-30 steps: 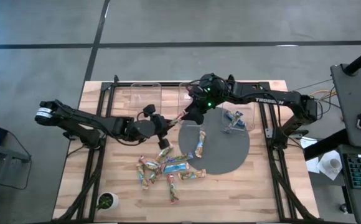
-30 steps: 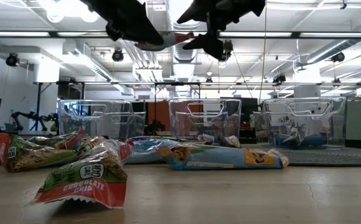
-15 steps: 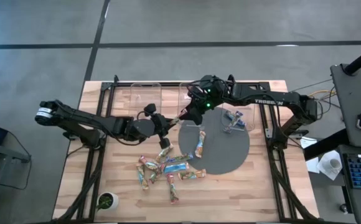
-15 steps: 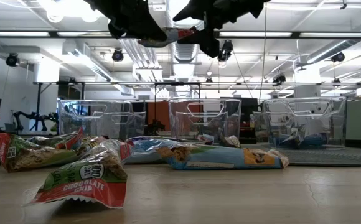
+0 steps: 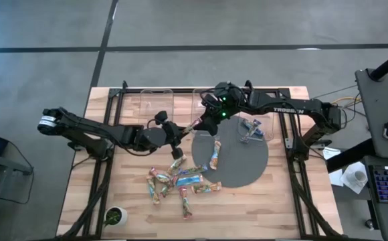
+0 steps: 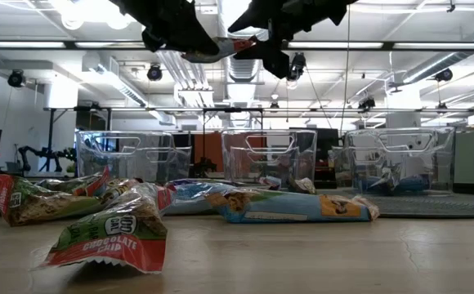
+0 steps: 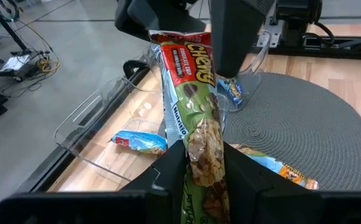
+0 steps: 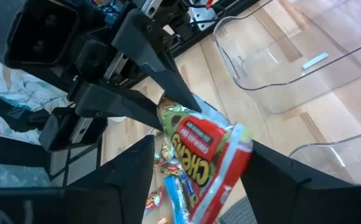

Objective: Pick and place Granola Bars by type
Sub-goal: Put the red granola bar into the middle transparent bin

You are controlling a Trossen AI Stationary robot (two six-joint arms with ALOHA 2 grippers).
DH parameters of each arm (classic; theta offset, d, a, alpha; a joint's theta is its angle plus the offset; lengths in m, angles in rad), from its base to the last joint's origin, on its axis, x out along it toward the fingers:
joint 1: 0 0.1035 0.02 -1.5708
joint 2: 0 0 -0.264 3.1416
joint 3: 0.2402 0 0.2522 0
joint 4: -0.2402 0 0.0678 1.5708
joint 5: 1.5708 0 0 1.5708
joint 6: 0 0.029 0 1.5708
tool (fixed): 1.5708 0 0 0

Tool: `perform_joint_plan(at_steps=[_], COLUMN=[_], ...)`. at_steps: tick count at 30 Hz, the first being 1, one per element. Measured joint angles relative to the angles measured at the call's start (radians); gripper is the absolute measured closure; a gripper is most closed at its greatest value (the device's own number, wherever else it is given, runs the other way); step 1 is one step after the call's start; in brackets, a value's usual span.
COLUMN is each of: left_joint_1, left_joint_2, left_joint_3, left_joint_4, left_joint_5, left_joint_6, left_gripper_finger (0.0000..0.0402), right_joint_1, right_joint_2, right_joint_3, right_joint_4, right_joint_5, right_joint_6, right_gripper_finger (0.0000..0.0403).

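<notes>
Above the wooden worktop [image 5: 114, 187], the left gripper [image 5: 180, 131] grasps a red-green bar [image 7: 193, 106] by one end; the right gripper [image 5: 204, 120] straddles its other end, grip unclear. Other bars [image 5: 180, 181] lie below.

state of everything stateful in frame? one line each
Left end effector: shut on the Chewy bar, held in the air.
Right end effector: open, astride the bar's free end.
Chewy bar: airborne, between the two end effectors.
Loose bars: lying on the table.
Bin on the mat: upright, holds blue bars.
</notes>
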State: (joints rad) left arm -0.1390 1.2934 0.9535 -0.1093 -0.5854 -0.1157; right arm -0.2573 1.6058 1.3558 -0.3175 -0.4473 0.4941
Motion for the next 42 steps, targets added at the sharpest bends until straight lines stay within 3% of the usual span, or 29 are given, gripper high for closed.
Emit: perform_joint_plan(at_steps=[11,20,24,29,32,37,42], left_joint_1=[0.006,0.007,0.007,0.006,0.006,0.005,0.005], left_joint_2=[0.000,0.000,0.000,0.000,0.000,0.000,0.000], left_joint_3=[-0.003,-0.010,-0.010,-0.010,-0.010,-0.010,-0.010], left_joint_4=[0.000,-0.051,-0.131,-0.220,-0.238,-0.236,-0.245], left_joint_5=[0.026,-0.098,-0.126,-0.109,-0.095,-0.047,-0.027], left_joint_6=[-0.049,-0.153,-0.210,-0.306,-0.358,-0.392,-0.407], left_gripper_finger=[0.0306,0.0262,0.0257,0.0257,0.0257,0.0257,0.0257], right_joint_1=[0.000,0.000,0.000,-0.012,-0.035,-0.101,-0.165], right_joint_2=[0.001,0.001,-0.002,-0.010,-0.010,-0.001,0.065], right_joint_3=[-0.003,-0.003,-0.003,-0.003,-0.003,-0.004,-0.028], right_joint_4=[0.001,-0.001,-0.065,-0.174,-0.175,-0.155,-0.158], right_joint_5=[0.015,0.035,0.167,0.429,0.507,0.521,0.388], right_joint_6=[-0.021,-0.027,-0.046,-0.050,-0.048,-0.034,0.012], right_gripper_finger=[0.0285,0.0346,0.0362,0.0368,0.0369,0.0369,0.0368])
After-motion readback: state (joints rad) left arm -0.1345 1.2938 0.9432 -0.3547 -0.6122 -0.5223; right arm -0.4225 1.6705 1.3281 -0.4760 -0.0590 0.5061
